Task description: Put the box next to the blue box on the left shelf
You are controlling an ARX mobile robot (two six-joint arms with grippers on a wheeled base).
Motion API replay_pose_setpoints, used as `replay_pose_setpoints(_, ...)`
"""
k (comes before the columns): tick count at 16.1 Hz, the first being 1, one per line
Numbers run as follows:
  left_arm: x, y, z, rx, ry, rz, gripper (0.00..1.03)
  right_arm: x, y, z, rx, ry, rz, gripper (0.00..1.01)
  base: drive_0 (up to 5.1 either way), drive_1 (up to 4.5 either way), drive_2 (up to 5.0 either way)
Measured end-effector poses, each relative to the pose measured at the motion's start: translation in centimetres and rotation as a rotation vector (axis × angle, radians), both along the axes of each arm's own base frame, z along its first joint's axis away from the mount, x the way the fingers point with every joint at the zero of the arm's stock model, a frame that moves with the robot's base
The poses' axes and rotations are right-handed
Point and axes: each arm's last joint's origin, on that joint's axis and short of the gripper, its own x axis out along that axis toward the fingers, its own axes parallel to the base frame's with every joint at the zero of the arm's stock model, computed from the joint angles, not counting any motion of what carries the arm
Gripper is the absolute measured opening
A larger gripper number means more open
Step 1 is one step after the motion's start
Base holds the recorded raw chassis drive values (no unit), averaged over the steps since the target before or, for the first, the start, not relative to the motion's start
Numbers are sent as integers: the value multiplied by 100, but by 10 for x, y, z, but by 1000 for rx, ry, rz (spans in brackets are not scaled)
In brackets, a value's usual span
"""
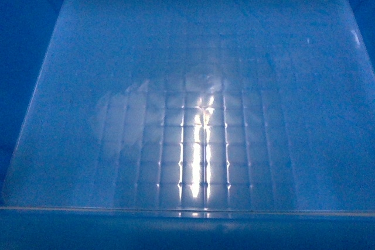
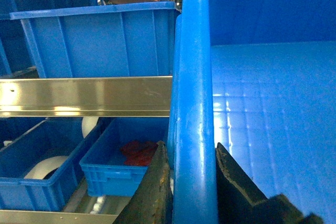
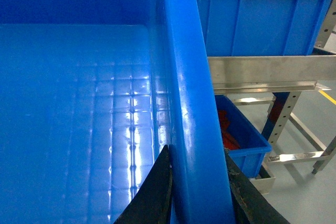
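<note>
Both grippers, left gripper and right gripper, apparently clamp box rims

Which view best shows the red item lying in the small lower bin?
The left wrist view: the red item lies in the small bin, seen from above. The right wrist view shows only a sliver beside the held box; the head view, none.

One close view inside box

Warehouse: steel racking, stacked blue bins.
</note>
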Motion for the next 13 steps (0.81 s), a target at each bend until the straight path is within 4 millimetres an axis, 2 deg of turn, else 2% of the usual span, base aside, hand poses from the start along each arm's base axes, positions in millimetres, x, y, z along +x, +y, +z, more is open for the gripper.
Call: replay_pose_setpoints(13, 0, 0, 0, -1, -3, -1, 16, 0, 0, 0, 0, 1, -2, 16, 0, 0, 0)
